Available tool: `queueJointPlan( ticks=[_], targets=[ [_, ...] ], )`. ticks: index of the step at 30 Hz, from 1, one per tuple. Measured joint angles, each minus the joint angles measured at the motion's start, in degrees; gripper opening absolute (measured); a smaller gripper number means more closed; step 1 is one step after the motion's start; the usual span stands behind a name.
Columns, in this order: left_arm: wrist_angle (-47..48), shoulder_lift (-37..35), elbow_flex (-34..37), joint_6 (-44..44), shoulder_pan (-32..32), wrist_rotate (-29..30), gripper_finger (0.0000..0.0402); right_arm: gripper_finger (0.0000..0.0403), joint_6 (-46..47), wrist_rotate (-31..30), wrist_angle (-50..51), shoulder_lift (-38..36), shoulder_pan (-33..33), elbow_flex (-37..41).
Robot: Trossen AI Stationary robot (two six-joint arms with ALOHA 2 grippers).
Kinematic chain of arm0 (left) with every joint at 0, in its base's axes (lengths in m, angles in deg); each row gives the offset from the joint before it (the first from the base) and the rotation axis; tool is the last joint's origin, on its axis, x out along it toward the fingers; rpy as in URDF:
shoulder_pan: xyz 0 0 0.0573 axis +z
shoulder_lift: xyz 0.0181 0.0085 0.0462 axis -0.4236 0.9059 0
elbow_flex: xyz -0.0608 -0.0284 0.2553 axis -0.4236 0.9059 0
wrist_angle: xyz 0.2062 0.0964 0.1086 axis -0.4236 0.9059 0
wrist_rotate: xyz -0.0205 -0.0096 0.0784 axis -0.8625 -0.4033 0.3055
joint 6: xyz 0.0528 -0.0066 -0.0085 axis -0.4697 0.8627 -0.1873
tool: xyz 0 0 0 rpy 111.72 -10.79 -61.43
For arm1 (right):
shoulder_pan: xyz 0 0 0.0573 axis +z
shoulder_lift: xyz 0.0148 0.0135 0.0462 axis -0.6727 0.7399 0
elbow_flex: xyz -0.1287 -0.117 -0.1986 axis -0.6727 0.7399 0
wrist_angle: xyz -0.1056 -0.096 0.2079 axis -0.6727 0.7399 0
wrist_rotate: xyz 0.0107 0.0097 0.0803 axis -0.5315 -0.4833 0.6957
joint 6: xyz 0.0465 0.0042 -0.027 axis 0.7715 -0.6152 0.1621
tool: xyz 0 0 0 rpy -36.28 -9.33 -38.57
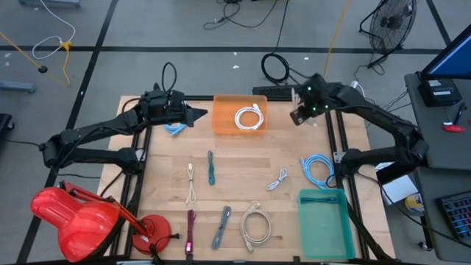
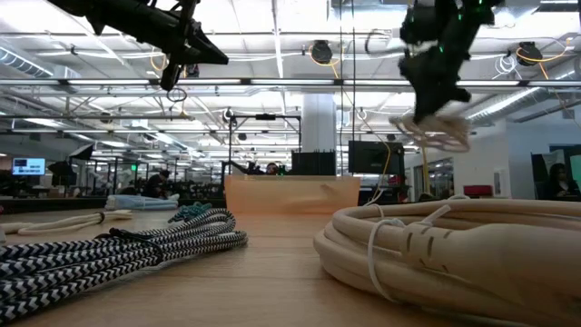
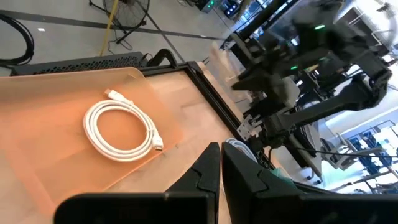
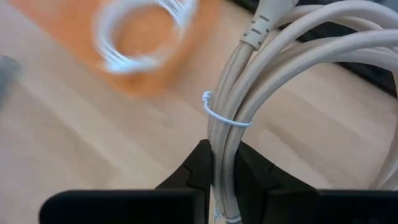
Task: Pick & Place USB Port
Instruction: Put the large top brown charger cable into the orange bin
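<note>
The worktop [image 1: 162, 213] carries two trays: one orange tray [image 1: 224, 125] and one green tray [image 1: 324, 237]. Eleven bundled cables show: one white cable [image 1: 249, 118], two blue ones, the small blue cable [image 1: 174, 129] and the blue coil [image 1: 316, 169], one thin beige cable [image 1: 191, 182], one teal cable [image 1: 211, 168], one silver cable [image 1: 277, 180], one magenta cable [image 1: 190, 230], one braided cable [image 1: 221, 227], one beige coil [image 1: 255, 223], one dark cable in the green tray, and one cream cable [image 4: 230, 124] clamped in the right hand [image 1: 298, 116]. There are two hands, counting the left hand [image 1: 202, 115], and one red device [image 1: 73, 217].

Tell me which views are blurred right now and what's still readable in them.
Right wrist view: the orange tray and white coil behind are smeared, but the beige cable bundle between the right gripper jaws is sharp. Low view: the held bundle is streaked, and the near beige coil is soft. High and left wrist views are clear apart from the held bundle and, in the left wrist view, the right arm.
</note>
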Motion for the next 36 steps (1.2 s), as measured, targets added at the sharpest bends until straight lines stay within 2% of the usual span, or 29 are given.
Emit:
queueJointPlan(
  ticks=[4, 9, 16, 21, 26, 33, 36],
  targets=[
    [0.0, 0.0, 0.0, 0.0, 0.0, 0.2, 0.0017, 0.003, 4.7, 4.1, -3.0, 0.1, 3.5, -4.0],
    [-0.1, 0.0, 0.0, 0.0, 0.0, -0.6, 0.0017, 0.003, 14.5, 7.2, -15.1, 2.5, 9.1, -4.4],
    [-0.1, 0.0, 0.0, -1.9, 0.0, -4.6, 0.0016, 0.003, 25.9, 7.3, -35.8, 12.2, 15.1, -4.5],
    [-0.2, 0.0, 0.0, -3.7, 0.2, -9.0, 0.0004, 0.003, 31.5, 9.8, -44.6, 20.1, 16.7, -4.5],
    [-0.1, 0.0, 0.0, -6.8, 0.1, -13.3, 0.0012, 0.003, 30.4, 10.2, -47.6, 27.6, 17.7, -8.3],
    [0.4, 0.0, 0.0, -8.2, 0.1, -15.6, 0.0003, 0.003, 26.4, 11.9, -47.0, 35.8, 18.6, -20.5],
    [1.1, 0.0, 0.0, -8.2, 0.2, -15.3, 0.0012, 0.003, 22.0, 11.8, -39.8, 35.7, 18.7, -25.1]
  ],
)
